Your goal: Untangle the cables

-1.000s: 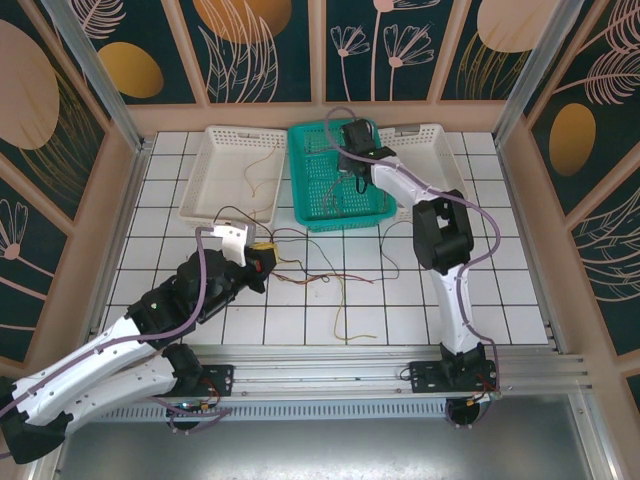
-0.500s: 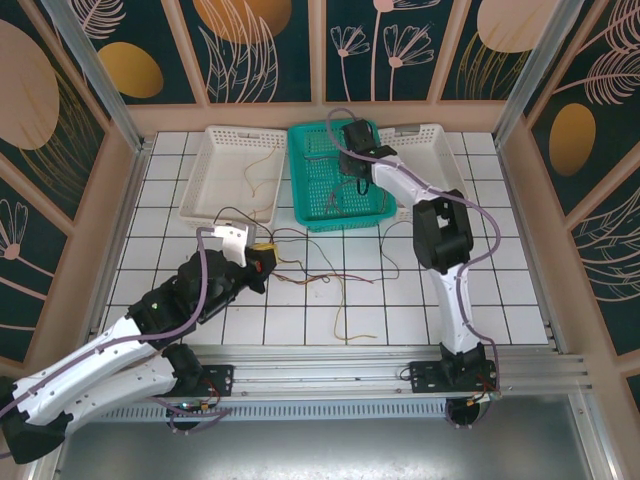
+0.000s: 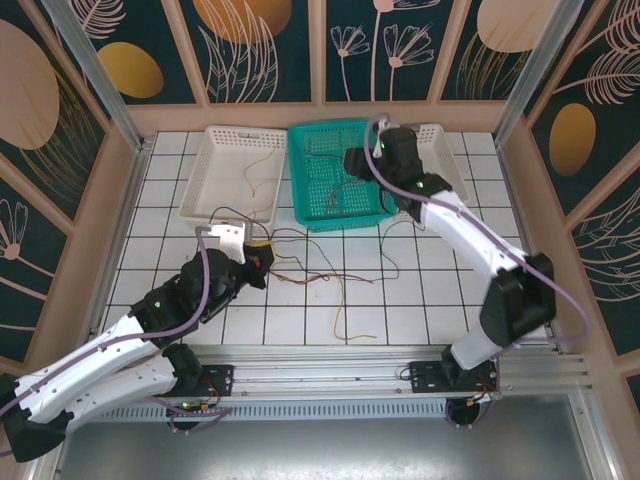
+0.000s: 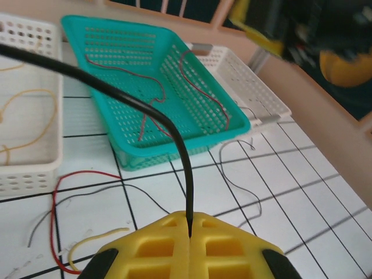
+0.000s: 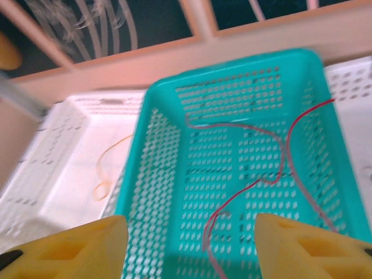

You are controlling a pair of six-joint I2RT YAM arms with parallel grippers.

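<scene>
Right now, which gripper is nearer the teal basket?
Right. The right gripper hangs open above the right half of the teal basket. The left gripper is outside the basket, on the side nearer the robot's bases, shut on a black cable.

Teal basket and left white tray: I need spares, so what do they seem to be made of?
Teal basket: likely moulded plastic with a slight sheen, going by its uniform colour, regular grid of slots and rounded rim. Left white tray: probably plastic too, with similar perforated walls. Its finish is too blurred to judge.
</scene>
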